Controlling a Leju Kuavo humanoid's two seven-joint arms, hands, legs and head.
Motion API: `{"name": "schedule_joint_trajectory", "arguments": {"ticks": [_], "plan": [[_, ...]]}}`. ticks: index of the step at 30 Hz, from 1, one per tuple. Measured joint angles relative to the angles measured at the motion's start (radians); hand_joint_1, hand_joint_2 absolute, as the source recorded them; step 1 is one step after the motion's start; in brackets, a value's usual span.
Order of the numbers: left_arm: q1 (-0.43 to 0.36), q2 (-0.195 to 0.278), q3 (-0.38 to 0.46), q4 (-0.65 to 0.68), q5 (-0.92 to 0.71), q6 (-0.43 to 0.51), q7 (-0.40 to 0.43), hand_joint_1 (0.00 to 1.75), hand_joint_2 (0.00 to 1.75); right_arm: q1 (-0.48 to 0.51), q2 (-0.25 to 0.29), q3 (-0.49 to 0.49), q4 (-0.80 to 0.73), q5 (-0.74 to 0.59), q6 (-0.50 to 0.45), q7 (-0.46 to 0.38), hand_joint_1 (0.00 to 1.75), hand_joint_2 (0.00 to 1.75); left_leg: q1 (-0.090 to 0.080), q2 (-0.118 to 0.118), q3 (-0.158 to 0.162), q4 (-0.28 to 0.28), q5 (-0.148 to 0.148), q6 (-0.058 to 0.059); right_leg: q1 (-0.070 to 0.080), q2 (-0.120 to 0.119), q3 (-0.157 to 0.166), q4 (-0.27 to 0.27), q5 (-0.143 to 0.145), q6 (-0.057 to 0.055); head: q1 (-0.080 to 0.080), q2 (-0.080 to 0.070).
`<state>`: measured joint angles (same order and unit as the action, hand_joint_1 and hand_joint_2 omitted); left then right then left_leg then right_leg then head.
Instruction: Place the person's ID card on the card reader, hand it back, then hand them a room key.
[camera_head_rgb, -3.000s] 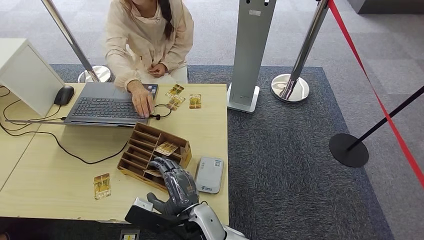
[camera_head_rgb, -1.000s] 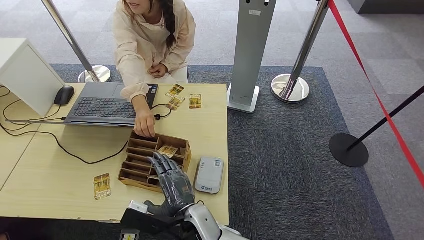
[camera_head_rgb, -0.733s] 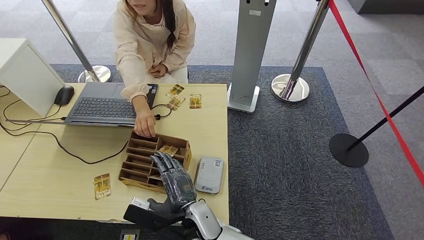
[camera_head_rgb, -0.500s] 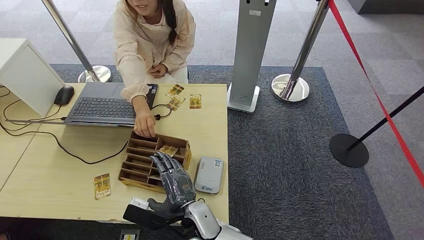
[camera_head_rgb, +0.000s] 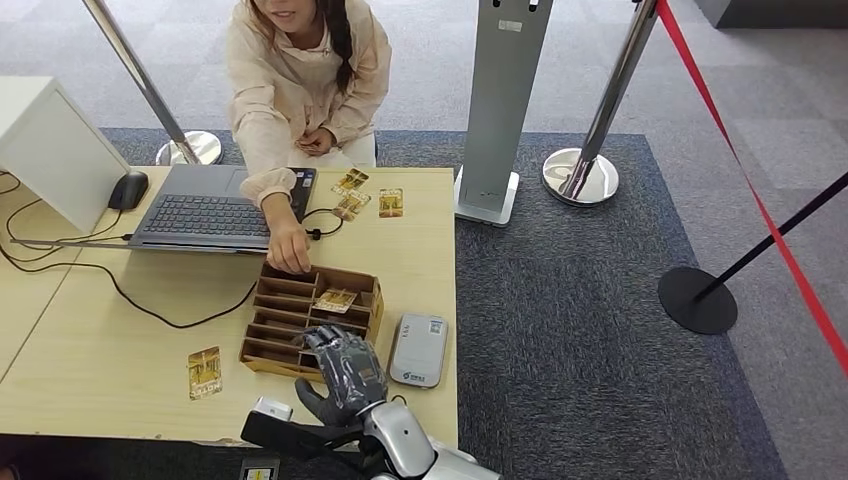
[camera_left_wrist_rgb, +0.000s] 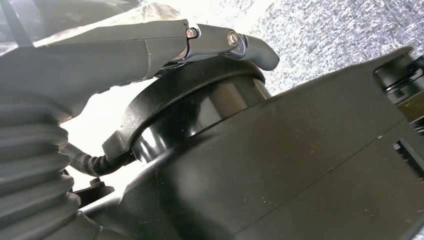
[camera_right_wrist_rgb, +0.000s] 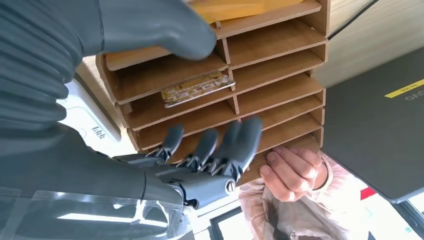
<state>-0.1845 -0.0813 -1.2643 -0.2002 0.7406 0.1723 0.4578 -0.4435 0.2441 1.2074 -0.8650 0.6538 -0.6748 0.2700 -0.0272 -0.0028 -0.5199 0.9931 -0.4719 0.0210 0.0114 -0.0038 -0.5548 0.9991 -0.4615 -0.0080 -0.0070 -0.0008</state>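
Organizer (camera_head_rgb: 275, 318) of wooden slots sat mid-bench, a person's hand (camera_head_rgb: 291, 252) steadying its far edge. Right hand (camera_head_rgb: 343, 368) hovered over its near end, fingers (camera_right_wrist_rgb: 220, 145) curling closed, nothing plainly held. Room key (camera_head_rgb: 335, 299) lay in a far-side slot; card reader (camera_head_rgb: 419, 350) just beside the organizer. Best to lower slowly and pinch the key's edge (thumb hid the slot beneath). Left hand's state: open.

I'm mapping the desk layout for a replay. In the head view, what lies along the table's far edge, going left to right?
White box → mouse → laptop → cluster of gold cards → single gold card, then past the table's edge the grey kiosk stand.
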Motion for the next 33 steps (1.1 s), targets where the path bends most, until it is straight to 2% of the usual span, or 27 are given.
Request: {"name": "schedule_joint_trajectory", "arguments": {"ticks": [2, 10, 33], "plan": [[0.004, -0.001, -0.002, 0.0, -0.002, 0.002, -0.002, 0.0, 0.0, -0.001, 0.003, 0.0, 0.006, 0.01, 0.001, 0.006, 1.4, 1.75, 0.0, 0.0, 0.0, 0.0, 0.0, 0.0, 0.0, 0.0, 0.0, 0.0, 0.0, 0.0, 0.0, 0.0], [0.008, -0.001, -0.008, 0.0, 0.002, 0.003, -0.018, 0.0, 0.0, -0.025, 0.011, 0.0, 0.015, 0.057, 0.037, 0.07, 1.4, 1.75, 0.0, 0.001, 0.0, 0.0, 0.0, 0.0, 0.0, 0.0, 0.0, 0.0, 0.0, 0.0, 0.0, 0.0], [0.008, -0.001, -0.009, 0.0, 0.005, 0.001, -0.019, 0.0, 0.0, -0.033, 0.023, -0.001, 0.018, 0.074, 0.037, 0.071, 1.4, 1.75, 0.0, 0.001, 0.0, 0.0, 0.0, 0.0, 0.0, 0.0, 0.0, 0.0, 0.0, 0.0, 0.0, 0.0]]}}
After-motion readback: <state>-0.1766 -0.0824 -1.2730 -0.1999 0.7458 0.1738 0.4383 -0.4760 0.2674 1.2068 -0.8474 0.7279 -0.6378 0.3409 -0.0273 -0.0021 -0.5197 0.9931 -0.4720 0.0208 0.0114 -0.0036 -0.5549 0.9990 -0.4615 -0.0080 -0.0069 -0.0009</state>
